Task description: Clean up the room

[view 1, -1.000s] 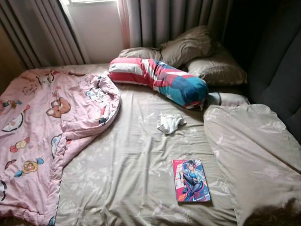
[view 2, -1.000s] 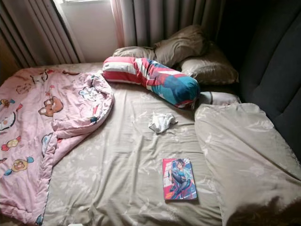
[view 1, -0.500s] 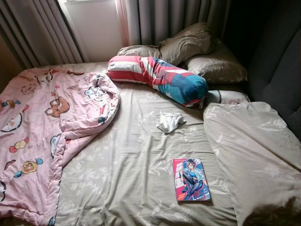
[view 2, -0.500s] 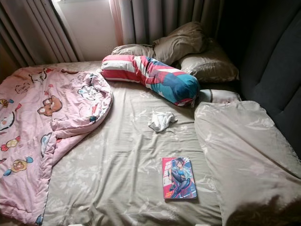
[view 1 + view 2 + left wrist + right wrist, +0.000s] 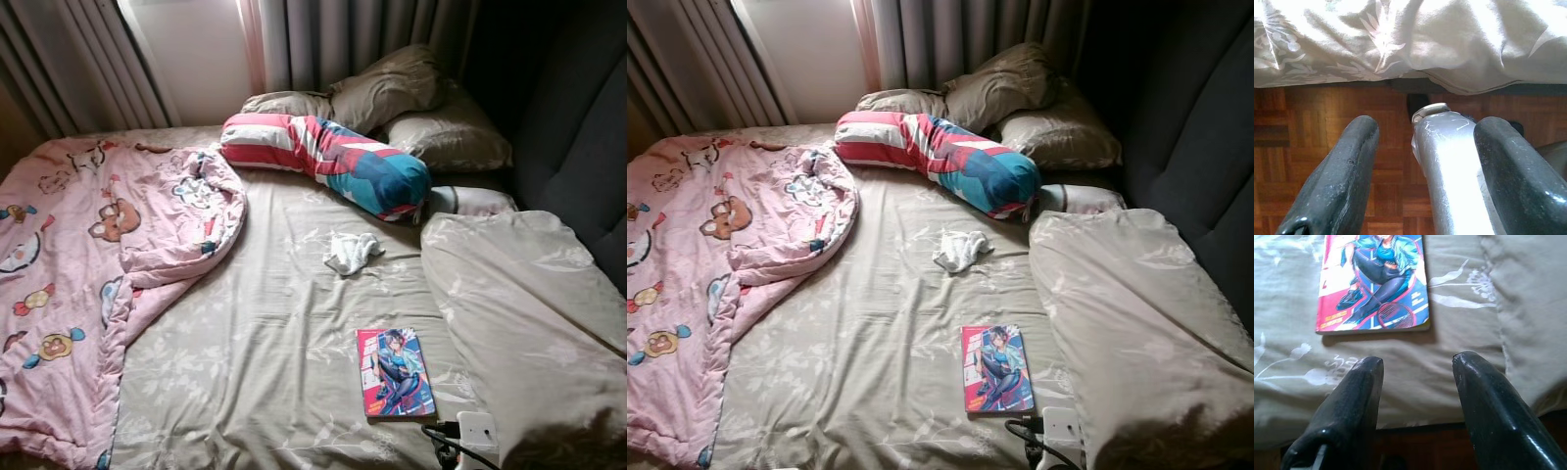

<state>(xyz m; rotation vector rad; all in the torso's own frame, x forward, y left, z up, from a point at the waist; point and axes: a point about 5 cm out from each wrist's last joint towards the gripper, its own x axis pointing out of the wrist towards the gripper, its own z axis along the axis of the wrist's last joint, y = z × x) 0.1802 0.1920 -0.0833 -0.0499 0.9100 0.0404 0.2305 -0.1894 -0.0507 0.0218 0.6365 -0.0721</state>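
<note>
The bed [image 5: 284,323] lay before me under a beige sheet with a pale leaf print, and most of what needed tidying sat on it. A pink cartoon quilt [image 5: 88,264] was bunched over my left part of the mattress, its edge rolled back on itself. On my right a large beige duvet [image 5: 519,304] lay in a heap against the dark headboard [image 5: 578,147]. At the far end, under the grey curtains [image 5: 343,39], several beige pillows [image 5: 411,108] were piled, and a striped bolster [image 5: 328,162] in red, white and teal lay across in front of them. Near the middle of the sheet was a small crumpled white cloth [image 5: 351,253], well apart from the rest. Closest to me was a bright comic book [image 5: 395,372], lying flat and face up near the foot edge, just beside the duvet. I judged the step in hand to be the approach to that book: my right end effector [image 5: 1415,396] hovered over the sheet just short of the book's near edge, its two black fingers [image 5: 1352,406] spread and holding nothing. My left end effector [image 5: 1422,161] hung low by the bed's side over the wooden floor [image 5: 1303,147], likewise spread and empty. The next move, as I saw it, called for reaching forward and down so one finger could get under the thin cover, since a flat book on soft bedding offers little edge to pinch.
</note>
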